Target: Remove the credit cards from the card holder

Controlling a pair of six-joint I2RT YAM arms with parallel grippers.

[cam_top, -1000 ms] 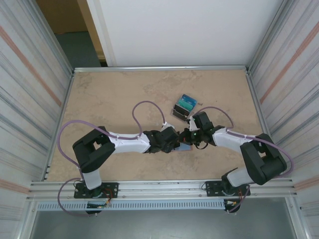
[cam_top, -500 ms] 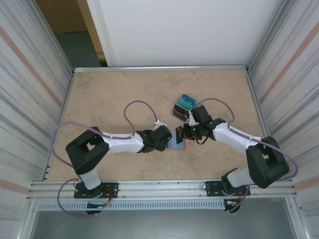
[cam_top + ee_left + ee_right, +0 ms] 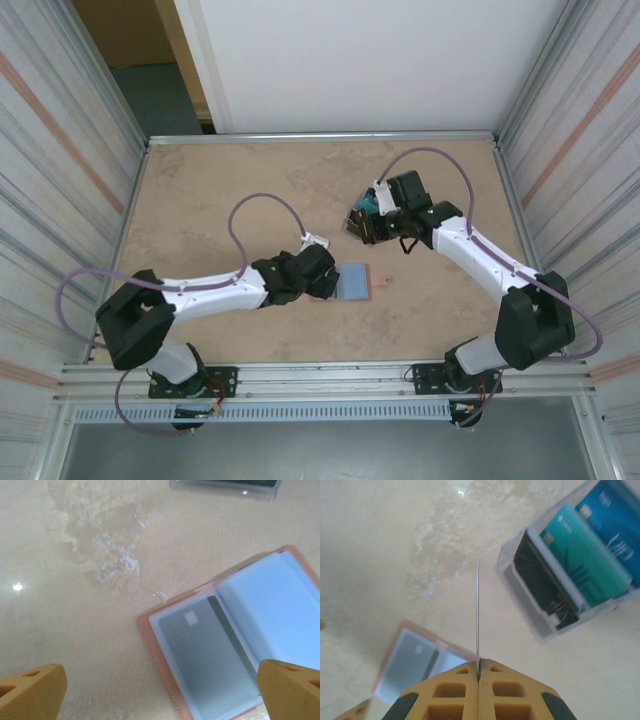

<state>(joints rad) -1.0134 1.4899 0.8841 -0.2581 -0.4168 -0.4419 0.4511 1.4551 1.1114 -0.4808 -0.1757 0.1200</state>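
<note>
My left gripper has just opened fully. Its jaws were mostly open a moment ago and now stand as wide as they go with nothing between them, the yellow fingertips far apart at the two edges of the wrist view. The salmon-pink folding card holder, which both my arms were bunched over a second ago, now lies open and flat on the beige marbled table. It sits just right of those open jaws, in the near half of the table.

My right gripper has meanwhile swung away toward the far side of the table. Its jaws are pressed fully together on a thin card that sticks out of the tips edge-on, so I cannot tell its colour. It hovers just beside the clear plastic box with teal and blue cards inside, well apart from the card holder.

I judge from this that one card is out, but the job is not finished. A grey credit card lettered VIP sits in the card holder's left pocket. The right pocket looks pale blue, and I cannot tell whether it holds a card. Next I would set this card down, then return, with my left jaws steadying the card holder again.
</note>
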